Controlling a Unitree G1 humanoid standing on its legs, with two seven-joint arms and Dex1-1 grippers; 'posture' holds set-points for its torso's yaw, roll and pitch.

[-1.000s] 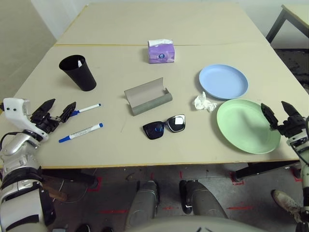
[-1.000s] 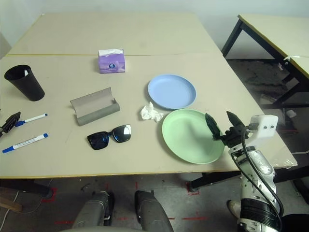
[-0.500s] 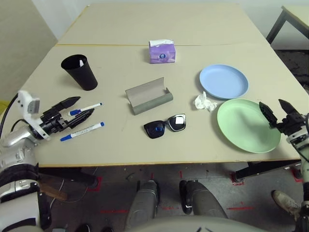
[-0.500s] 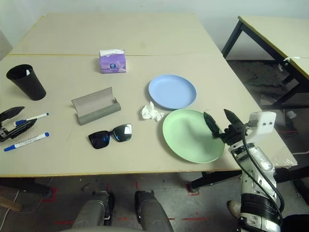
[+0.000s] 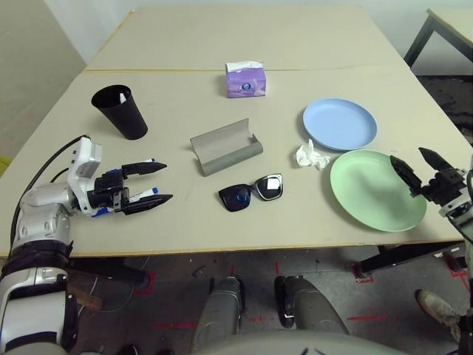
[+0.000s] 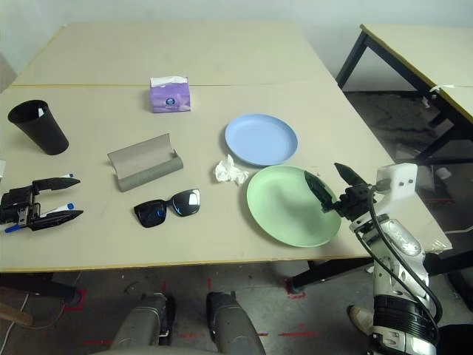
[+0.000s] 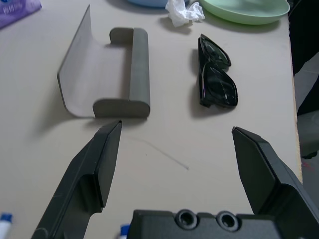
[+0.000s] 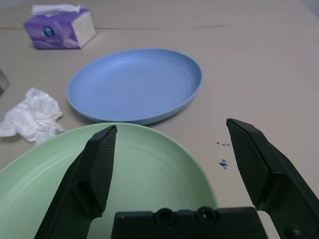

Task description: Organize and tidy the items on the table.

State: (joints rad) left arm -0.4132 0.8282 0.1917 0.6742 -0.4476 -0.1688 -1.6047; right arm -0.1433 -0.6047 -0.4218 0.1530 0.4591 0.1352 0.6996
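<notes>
Above the markers (image 5: pixel 137 194), the left hand (image 5: pixel 151 183) hovers open.

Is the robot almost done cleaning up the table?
Not yet, it looks like it is only starting. Nothing seems put away: the sunglasses lie beside the open glasses case, the crumpled tissue sits on the table, and the blue plate and green plate are side by side. The left pincer is open over the markers; the right pincer is open at the green plate, holding nothing.
</notes>
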